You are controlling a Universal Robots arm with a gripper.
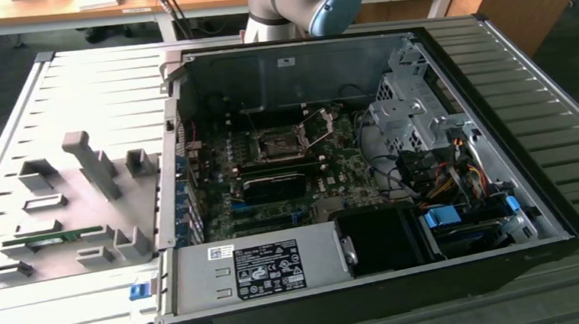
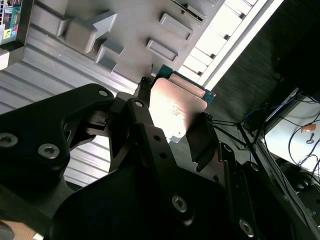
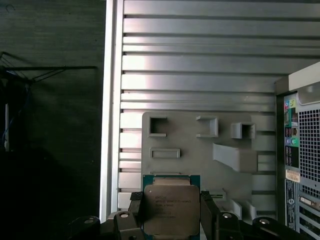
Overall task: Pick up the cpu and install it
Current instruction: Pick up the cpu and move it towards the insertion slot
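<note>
The cpu [image 3: 171, 206], a flat square chip with a silvery metal top and a green rim, is clamped between my black fingers [image 3: 207, 212] in both wrist views. My gripper [image 3: 171, 216] is shut on its two opposite edges and holds it in the air, well above the grey fixture plate [image 3: 200, 145]. In the second wrist view the cpu [image 2: 176, 105] stands out beyond the fingertips [image 2: 144, 117] of the gripper [image 2: 174, 131]. In the exterior view the motherboard socket [image 1: 277, 144] lies inside the open computer case [image 1: 536, 190], its metal frame and lever [image 1: 317, 126] raised.
The fixture plate [image 1: 88, 199] with raised grey blocks lies on the slatted table [image 1: 91, 92] at the exterior view's left, a green memory stick [image 1: 50, 240] in one slot. Inside the case are a power supply [image 1: 261, 267], cables and drive cages [image 1: 414, 115]. Dark floor [image 3: 50, 125] borders the table edge.
</note>
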